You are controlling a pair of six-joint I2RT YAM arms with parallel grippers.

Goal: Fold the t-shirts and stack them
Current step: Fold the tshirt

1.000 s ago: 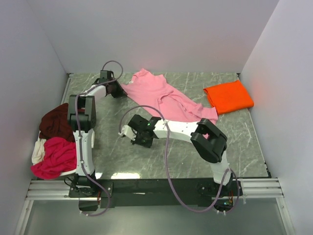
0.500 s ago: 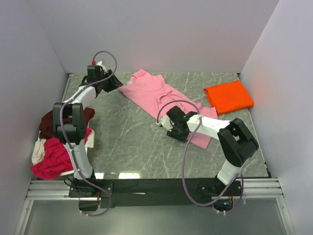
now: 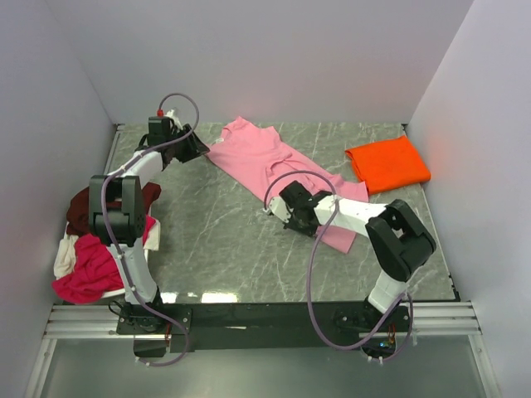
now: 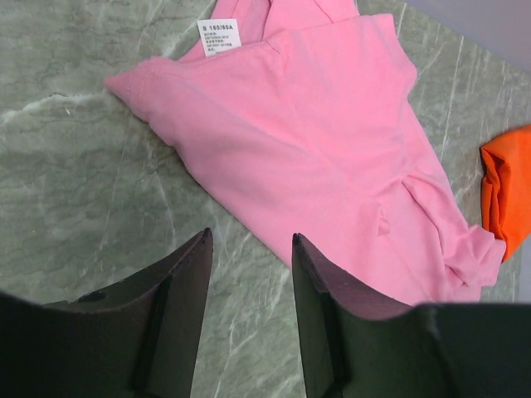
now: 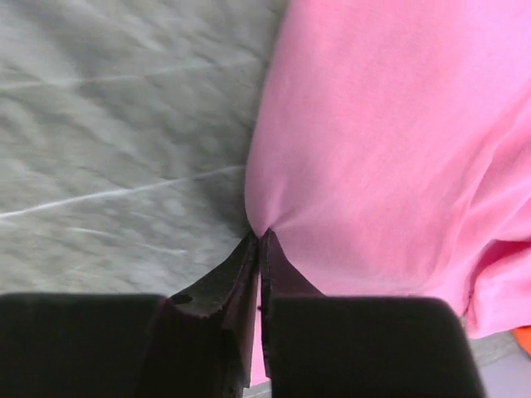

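Note:
A light pink t-shirt [image 3: 274,162] lies spread at the back middle of the table; it also shows in the left wrist view [image 4: 323,149] and the right wrist view [image 5: 390,141]. My right gripper [image 3: 282,205] [image 5: 260,236] is shut on the shirt's near edge and the cloth puckers at the tips. My left gripper [image 3: 197,149] [image 4: 250,240] is open and empty just left of the shirt's left corner. A folded bright orange shirt [image 3: 387,163] lies at the back right. Maroon [image 3: 87,207], magenta-red [image 3: 93,265] and cream [image 3: 65,255] shirts are piled at the left edge.
The table is green-grey marble [image 3: 224,240] with white walls on three sides. The left arm [image 3: 124,207] stretches along the left side over the pile. A white size label [image 4: 217,37] shows on the pink shirt.
The right gripper swung from the table's middle rightward onto the pink shirt's near edge and shut on it. The left gripper moved a little back and left near the shirt's corner.

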